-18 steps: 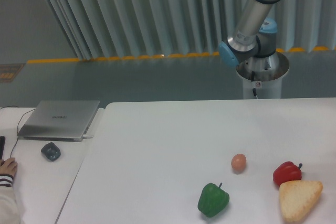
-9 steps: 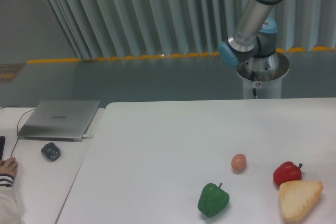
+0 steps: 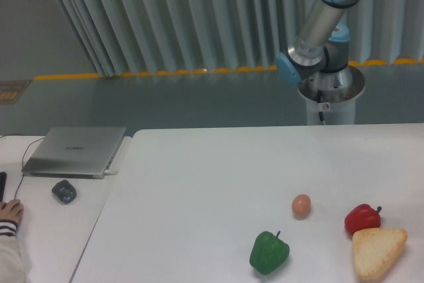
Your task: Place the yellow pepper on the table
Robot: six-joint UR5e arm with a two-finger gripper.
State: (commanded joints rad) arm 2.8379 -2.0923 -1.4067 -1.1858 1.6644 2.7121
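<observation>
- Notably absent: the yellow pepper. It appears nowhere in the camera view, neither on the table (image 3: 199, 177) nor beside the other produce, so its bearing from the hand cannot be read directly.
- Arm: UR5e base column (image 3: 330, 97) at roughly 1 o'clock from the table's centre, behind the far edge; grey link and blue joints rise toward 12 o'clock and leave the picture at the top right corner.
- Gripper: out of frame (it lies somewhere above and right of the picture). Whether its fingers are spread, closed, or carrying anything cannot be told.
- Judgement: whether the pepper is being carried is open; if it is, it would sit off frame toward 1 o'clock, and the coming move would descend from there onto the tabletop.
- Table contents, near right quarter: green pepper (image 3: 269, 252) at 5 o'clock of centre; egg (image 3: 301, 205) just up-right of it; red pepper (image 3: 362, 219) at 4 o'clock; bread wedge (image 3: 377, 250) touching or just below the red pepper.
- Open surface: the table's middle and left show bare white, well apart from the produce, which looks the safer landing ground.
- Side desk at 9 o'clock: laptop (image 3: 74, 151), small dark object (image 3: 63, 191), a person's hand (image 3: 9, 212) at the frame edge.
</observation>
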